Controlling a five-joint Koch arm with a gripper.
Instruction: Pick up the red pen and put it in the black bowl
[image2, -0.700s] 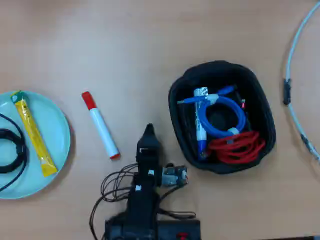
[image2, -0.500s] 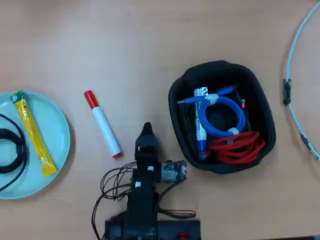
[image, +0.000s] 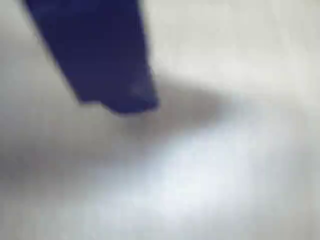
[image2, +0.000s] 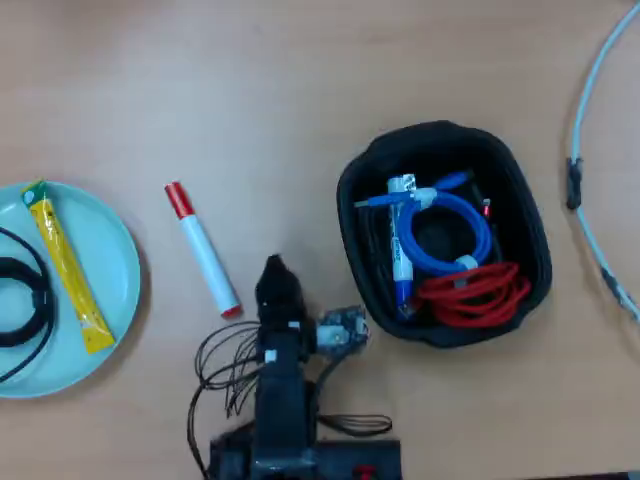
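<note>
Brown wood table (image2: 300, 90) fills my overhead view; my arm (image2: 280, 400) comes up from the bottom edge, with its wires bunched beside it. My gripper (image2: 272, 268) points up the table and sits just beside the red pen (image2: 202, 250), a little to its right; I cannot tell if they touch. I see only one dark tip, so I cannot tell if the jaws are wide or closed. From the wrist I see just one blurry blue finger (image: 100, 55) over a pale, fuzzy surface.

The red pen lies flat on the table, red cap toward the top, between the plate (image2: 120, 240) and the black bowl (image2: 445, 140). The black bowl sits to the right and has blue cable (image2: 470, 215), red cable (image2: 480, 295) and a thin white pen (image2: 402, 245) in it; the teal plate on the left holds a yellow sachet (image2: 68, 265) and a black cord (image2: 30, 300).
</note>
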